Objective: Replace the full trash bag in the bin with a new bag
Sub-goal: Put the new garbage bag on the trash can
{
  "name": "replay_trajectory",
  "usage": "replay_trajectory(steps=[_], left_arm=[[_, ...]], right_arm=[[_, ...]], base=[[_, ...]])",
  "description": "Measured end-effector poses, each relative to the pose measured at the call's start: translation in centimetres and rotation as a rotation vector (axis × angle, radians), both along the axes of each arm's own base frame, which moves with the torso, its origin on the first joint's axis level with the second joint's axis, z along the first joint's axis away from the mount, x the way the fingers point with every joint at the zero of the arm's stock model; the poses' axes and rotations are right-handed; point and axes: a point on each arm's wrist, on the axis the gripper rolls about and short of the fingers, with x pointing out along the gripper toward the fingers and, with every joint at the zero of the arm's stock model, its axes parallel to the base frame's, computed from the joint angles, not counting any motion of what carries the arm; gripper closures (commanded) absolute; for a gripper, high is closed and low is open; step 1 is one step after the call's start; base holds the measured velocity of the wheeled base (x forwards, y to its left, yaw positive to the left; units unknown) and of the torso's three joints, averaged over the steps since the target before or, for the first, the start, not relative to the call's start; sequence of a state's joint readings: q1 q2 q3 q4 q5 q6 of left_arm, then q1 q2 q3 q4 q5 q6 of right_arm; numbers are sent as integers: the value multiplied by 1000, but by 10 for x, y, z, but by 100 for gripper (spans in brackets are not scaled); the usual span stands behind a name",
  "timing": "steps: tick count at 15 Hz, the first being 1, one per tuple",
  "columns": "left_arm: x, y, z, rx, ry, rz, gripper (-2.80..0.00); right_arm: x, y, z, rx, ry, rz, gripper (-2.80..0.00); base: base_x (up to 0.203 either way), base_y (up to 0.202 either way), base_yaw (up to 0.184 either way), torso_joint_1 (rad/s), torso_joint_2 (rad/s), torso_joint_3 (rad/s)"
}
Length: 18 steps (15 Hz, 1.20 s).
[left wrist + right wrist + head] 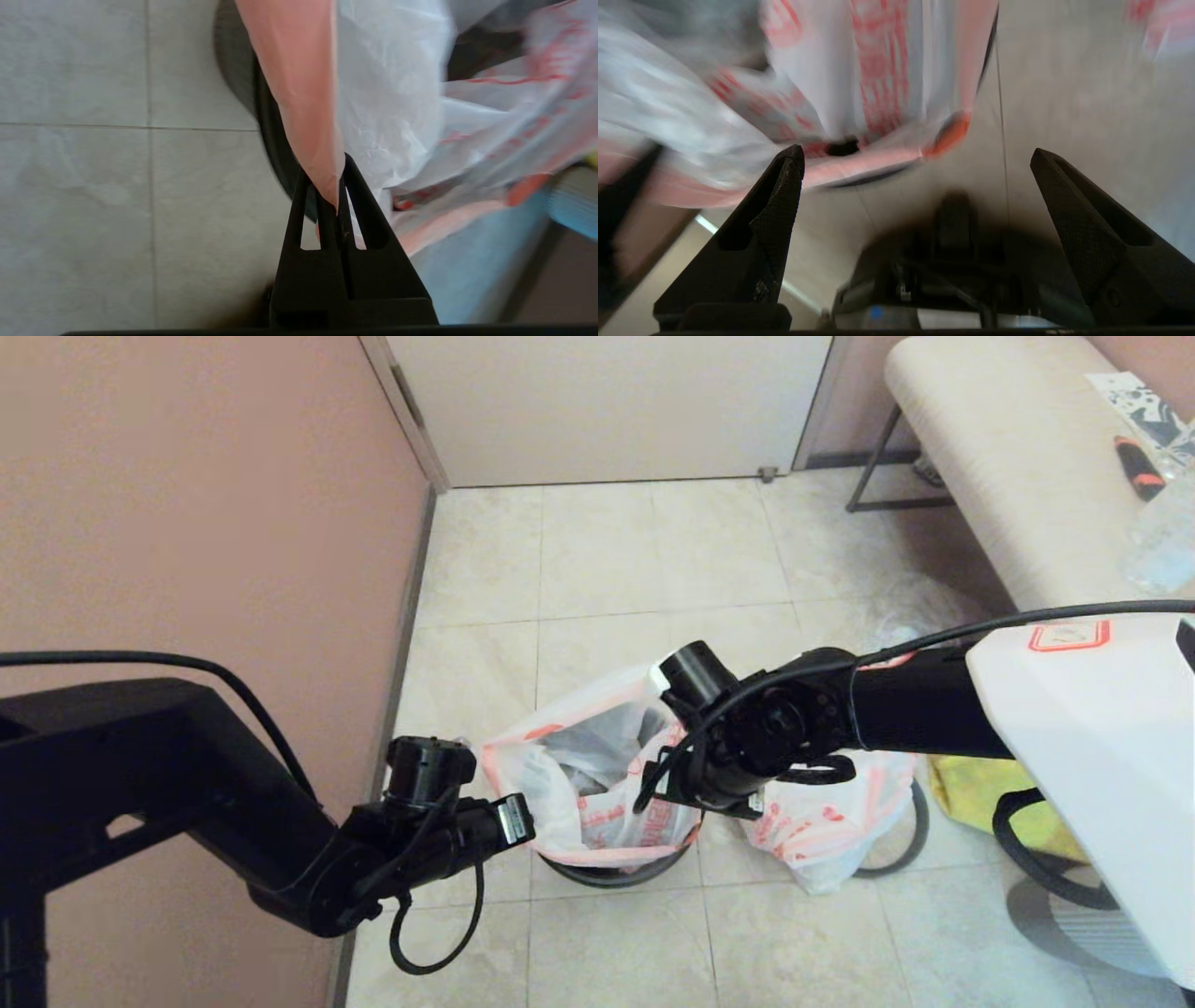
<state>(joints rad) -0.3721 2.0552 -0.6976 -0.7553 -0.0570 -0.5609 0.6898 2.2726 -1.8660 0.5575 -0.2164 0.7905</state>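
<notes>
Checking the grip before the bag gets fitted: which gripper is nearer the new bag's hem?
Left. The left gripper is shut on the new bag's hem; the right gripper hangs open beside it, touching nothing.

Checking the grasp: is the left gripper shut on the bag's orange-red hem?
Yes, the left gripper has its jaws closed on the new bag's orange-red hem.

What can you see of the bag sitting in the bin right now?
The new bag is thin translucent white plastic with red print and a pale orange-red hem band. It sits in the black bin, mouth open and standing above the rim, its front hem draped over the edge. The left hand is shut on a pinch of the hem at the bag's left side. The right hand is open, holding nothing.
</notes>
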Motion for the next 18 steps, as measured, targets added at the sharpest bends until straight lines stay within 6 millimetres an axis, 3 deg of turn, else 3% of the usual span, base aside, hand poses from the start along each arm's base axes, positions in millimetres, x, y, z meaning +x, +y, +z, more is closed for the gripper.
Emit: replay_trajectory(steps=[3,8,9,18], left_arm=[[-6,7,12,-75,-7,-34,0],[-16,17,11,-70,15,-21,0],[-16,17,10,-68,18,-20,0],[-17,27,4,-57,29,5,0]], right_arm=[[3,1,-10,-6,39,-34,-280],[16,-4,-29,-29,70,-69,-280],[18,-6,-33,-35,77,-77,0],[35,-3,-47,-36,57,-92,0]], base=[[0,0,0,0,0,0],[0,0,0,0,0,0],[0,0,0,0,0,0],[0,0,0,0,0,0]])
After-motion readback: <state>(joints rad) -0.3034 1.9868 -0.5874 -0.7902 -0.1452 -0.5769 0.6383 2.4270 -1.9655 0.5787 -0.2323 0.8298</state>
